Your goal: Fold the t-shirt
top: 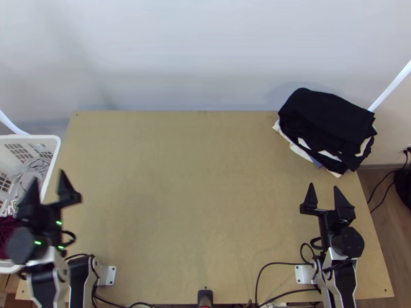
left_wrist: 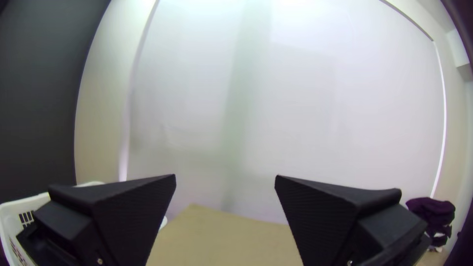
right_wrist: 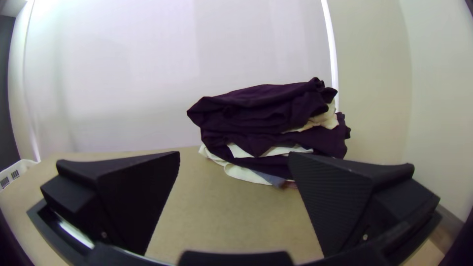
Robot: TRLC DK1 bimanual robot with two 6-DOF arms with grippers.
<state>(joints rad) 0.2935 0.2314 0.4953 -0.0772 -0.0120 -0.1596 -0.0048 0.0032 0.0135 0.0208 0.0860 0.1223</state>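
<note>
Top view: a pile of folded clothes point(top: 329, 120) covers the far right corner of the counter point(top: 195, 195), with a dark garment on top, further dark layers under it, and white and bluish edges sticking out lower down on its near side. At the opposite side of the counter from the pile stands a white basket point(top: 43, 137), holding a bunched grey garment point(top: 32, 177) and a dark red one point(top: 6, 233). Which piece of clothing, in the pile or across from it in the basket, is the t-shirt, I cannot tell. The right gripper point(top: 323, 186) is on the near side of the pile, near it but apart, its tips pointing that way; its fingers are apart with nothing between them. The right wrist view shows the pile beyond these fingers point(right_wrist: 340, 202), its layers stacked unevenly. The left gripper point(top: 48, 176) is well apart from the pile, across the counter and close by the basket, slightly blurred; its fingers are also apart and hold nothing. In the left wrist view, the pile sits far off past one of those fingers point(left_wrist: 325, 212). Black cables point(top: 277, 264) run along the counter's near edge, well apart from the pile.
</note>
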